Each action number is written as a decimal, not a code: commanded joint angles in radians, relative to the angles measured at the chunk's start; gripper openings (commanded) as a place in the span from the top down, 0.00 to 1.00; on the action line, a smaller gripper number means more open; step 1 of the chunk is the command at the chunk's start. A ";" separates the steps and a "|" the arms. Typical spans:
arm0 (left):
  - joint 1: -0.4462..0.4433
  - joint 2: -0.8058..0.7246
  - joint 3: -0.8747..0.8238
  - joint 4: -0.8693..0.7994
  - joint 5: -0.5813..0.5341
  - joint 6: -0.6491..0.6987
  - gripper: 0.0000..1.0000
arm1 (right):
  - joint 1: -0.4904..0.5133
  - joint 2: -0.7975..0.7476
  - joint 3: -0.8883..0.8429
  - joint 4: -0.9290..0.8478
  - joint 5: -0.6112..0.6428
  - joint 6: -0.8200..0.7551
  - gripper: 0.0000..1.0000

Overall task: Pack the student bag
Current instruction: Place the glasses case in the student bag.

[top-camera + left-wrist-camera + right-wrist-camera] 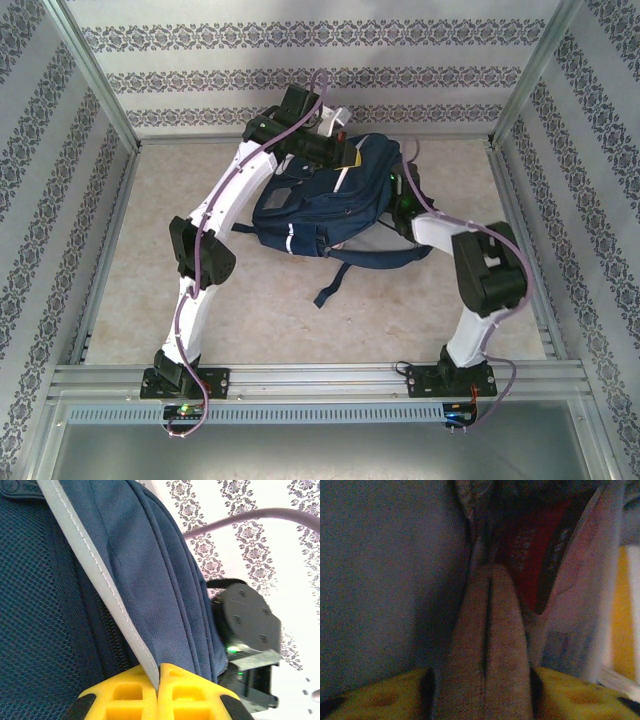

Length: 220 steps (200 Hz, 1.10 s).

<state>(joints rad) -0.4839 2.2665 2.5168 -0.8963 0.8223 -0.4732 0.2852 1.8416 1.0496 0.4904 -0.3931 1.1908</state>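
Note:
The student bag (320, 205) lies on its side mid-table, navy with white stripes. My left gripper (345, 155) reaches over the bag's far top. In the left wrist view its yellow jaws (159, 672) are shut on a grey-white strip (100, 575) of the bag (150, 570). My right arm's wrist (408, 195) goes into the bag from the right side. Inside, in dim light, my right gripper (482, 675) stands open around a tan folded thing (492, 610), with a thin dark gap at each finger.
A red item (530, 545) and pale flat items (570, 605) sit deeper in the bag beside the tan thing. Dark straps (340, 270) trail toward the near side. Patterned walls (320, 80) and metal rails (320, 375) enclose the table (130, 270).

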 commanded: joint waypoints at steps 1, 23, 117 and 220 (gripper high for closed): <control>-0.007 -0.041 0.027 0.157 0.141 -0.030 1.00 | 0.048 0.076 0.119 0.049 0.012 0.031 0.27; 0.006 -0.029 0.028 0.175 0.140 -0.054 1.00 | 0.046 0.053 0.115 0.012 0.036 -0.021 0.13; 0.039 -0.031 -0.031 0.160 0.039 -0.060 1.00 | -0.059 -0.328 -0.105 -0.353 0.133 -0.351 0.02; -0.068 0.018 -0.204 0.192 -0.033 -0.034 1.00 | -0.029 -0.925 -0.332 -0.722 0.538 -0.562 0.14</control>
<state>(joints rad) -0.5098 2.2715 2.3131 -0.7467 0.8051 -0.5320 0.2295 0.9882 0.7425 -0.1822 0.0910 0.7204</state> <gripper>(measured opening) 0.062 0.892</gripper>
